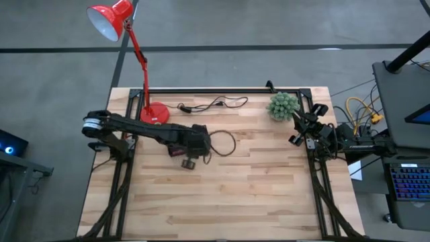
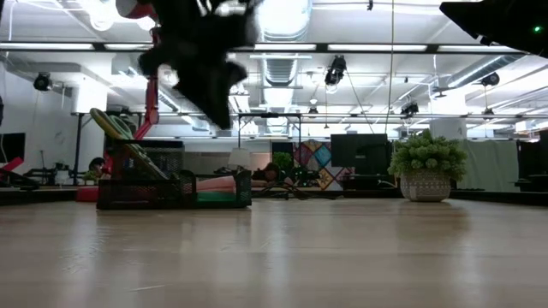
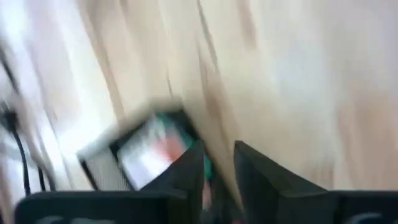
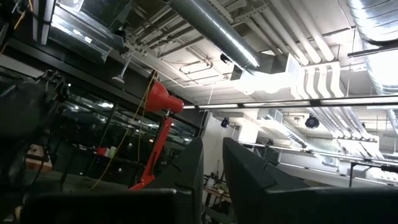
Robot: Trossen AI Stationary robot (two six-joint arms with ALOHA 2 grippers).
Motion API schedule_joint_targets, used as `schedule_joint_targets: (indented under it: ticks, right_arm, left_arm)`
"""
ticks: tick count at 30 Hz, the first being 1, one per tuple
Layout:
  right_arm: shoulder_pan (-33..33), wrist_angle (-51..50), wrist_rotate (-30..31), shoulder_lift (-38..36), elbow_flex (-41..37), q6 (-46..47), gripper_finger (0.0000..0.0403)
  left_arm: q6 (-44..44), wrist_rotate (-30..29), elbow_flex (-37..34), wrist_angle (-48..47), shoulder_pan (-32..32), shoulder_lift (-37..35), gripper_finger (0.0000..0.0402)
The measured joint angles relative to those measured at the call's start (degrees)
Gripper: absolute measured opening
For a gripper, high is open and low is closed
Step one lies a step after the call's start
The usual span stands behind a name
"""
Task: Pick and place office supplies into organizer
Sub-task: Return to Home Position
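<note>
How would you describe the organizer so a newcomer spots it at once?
Find the red lamp at the table's far left corner. Beside its base, below the left gripper, sits the organizer. It is the only low black mesh tray, with a green handle leaning out, unlike the rounded potted plant.

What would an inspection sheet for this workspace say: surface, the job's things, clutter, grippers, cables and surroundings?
Surface: light wooden table in a black frame.
Job's things: black organizer holds leaning green-handled scissors, plus pink and green items.
Clutter: red lamp at the far left; potted plant far right.
Grippers: left gripper raised beside the organizer; right gripper parked at the table's right edge, aimed upward.
Cables: black cable along the far edge, looping near the left arm.
Surroundings: concrete floor; keyboard desk at right.
</note>
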Motion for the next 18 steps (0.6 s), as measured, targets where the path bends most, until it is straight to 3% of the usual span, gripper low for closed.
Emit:
schedule_joint_targets:
  ticks: [6,8,14,18]
  right_arm:
    - [0.0,-0.1,0.0,0.0,0.0,0.5,0.0052]
    - [0.0,-0.2,-0.1,0.0,0.0,0.9,0.0052]
    - [0.2,-0.3,0.0,-0.1,0.0,1.2,0.0052]
    - [0.2,-0.3,0.0,-0.1,0.0,2.0,0.0052]
  left_arm:
    - [-1.6,8.3,-6.7,28.6,1.2,-8.8,0.0022]
    - [-1.0,8.4,-10.7,36.2,1.8,-12.5,0.0008]
    - [0.2,5.5,-24.3,49.3,2.9,-25.1,0.0003]
    - [1.2,-0.1,-33.5,49.6,2.9,-35.4,0.0003]
